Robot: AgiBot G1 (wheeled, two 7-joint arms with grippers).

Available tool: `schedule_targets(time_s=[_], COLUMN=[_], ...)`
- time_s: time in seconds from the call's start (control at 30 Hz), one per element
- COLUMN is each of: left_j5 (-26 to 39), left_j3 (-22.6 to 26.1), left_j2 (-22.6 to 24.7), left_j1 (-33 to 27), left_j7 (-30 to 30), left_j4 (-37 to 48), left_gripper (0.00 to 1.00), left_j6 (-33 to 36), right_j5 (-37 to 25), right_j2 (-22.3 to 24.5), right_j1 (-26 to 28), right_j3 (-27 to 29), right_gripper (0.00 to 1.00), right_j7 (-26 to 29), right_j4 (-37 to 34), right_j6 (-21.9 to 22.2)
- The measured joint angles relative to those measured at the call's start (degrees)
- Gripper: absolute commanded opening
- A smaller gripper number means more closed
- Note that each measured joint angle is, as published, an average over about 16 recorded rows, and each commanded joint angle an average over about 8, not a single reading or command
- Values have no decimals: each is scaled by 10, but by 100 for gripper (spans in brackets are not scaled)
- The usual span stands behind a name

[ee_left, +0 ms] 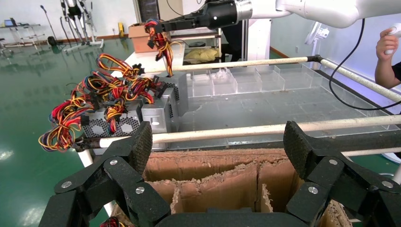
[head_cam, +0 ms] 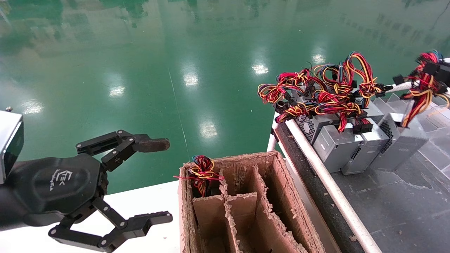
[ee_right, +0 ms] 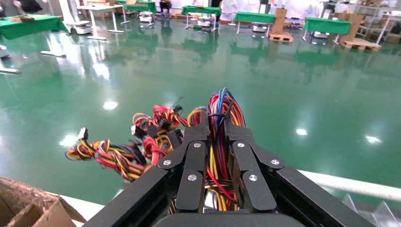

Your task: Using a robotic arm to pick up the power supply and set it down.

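Note:
The white robotic arm [ee_left: 312, 9] reaches in from the far right, and its right gripper [ee_right: 216, 124] is shut on the red, yellow and orange wire bundle [ee_right: 222, 101] of a power supply. In the head view those wires [head_cam: 422, 88] hang from the gripper [head_cam: 434, 68] down to a grey vented box [head_cam: 400, 144] at the right end of the row. I cannot tell whether this box touches the table. My left gripper [head_cam: 161, 181] hovers open and empty at the lower left, beside the cardboard box [head_cam: 277, 196].
More power supplies [head_cam: 337, 140] with tangled wires stand by the table's white rail [head_cam: 327, 175]. The cardboard box has dividers, and wires [head_cam: 202, 168] stick out of its far-left cell. Clear trays [ee_left: 236, 78] lie behind. A person's hand [ee_left: 387, 42] shows at the far side.

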Motion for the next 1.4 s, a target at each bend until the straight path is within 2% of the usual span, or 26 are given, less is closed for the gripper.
schedule_targets(time_s=[0.07, 0.1, 0.13, 0.33, 0.37, 0.4, 1.03, 1.4], left_j5=[0, 0, 0, 0, 0, 0, 0, 0], left_j3=[0, 0, 0, 0, 0, 0, 0, 0], left_j2=[0, 0, 0, 0, 0, 0, 0, 0], left_j1=[0, 0, 0, 0, 0, 0, 0, 0], left_j7=[0, 0, 0, 0, 0, 0, 0, 0], left_j4=[0, 0, 0, 0, 0, 0, 0, 0], left_gripper=[100, 100, 100, 100, 100, 100, 100, 100], left_j6=[0, 0, 0, 0, 0, 0, 0, 0], right_j5=[-7, -11, -14, -31, -34, -36, -40, -10], right_j2=[-8, -12, -15, -34, -36, -39, -47, -43], right_j1=[10, 15, 20, 42, 46, 49, 91, 80], right_j3=[-6, -8, -11, -23, -25, -27, -31, -24], right_gripper=[2, 5, 13, 87, 95, 100, 100, 100], right_j7=[-1, -1, -2, -9, -10, -11, -33, -20], right_j4=[-6, -10, -13, -41, -45, -50, -107, -68], right_j6=[0, 1, 1, 4, 4, 4, -24, -41])
